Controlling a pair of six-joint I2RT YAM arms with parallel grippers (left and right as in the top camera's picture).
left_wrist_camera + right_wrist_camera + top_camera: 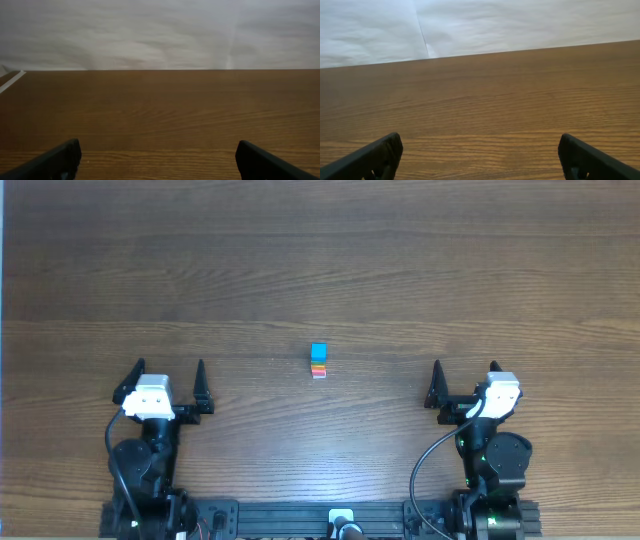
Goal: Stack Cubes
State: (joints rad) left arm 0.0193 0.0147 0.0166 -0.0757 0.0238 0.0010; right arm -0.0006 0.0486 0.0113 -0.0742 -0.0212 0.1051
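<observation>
Top view is showing the cube stack (pixel 319 361) standing mid-way across the table (pixel 320 260), blue uppermost; left gripper (pixel 170 366) and right gripper (pixel 466 367) are sitting toward its near edge, fingers apart.

From above, we could not count the lower cubes (pixel 319 370) beneath the blue cube (pixel 319 351): they were too small, only thin orange and pale bands. The picture's bottom edge cut off the left arm's base (pixel 145 515) and the right arm's base (pixel 490 520). In the wrist views, that edge also cut the left gripper (pixel 169 368) fingers (pixel 55 162) and the right gripper (pixel 465 368) fingers (pixel 375 157).
</observation>
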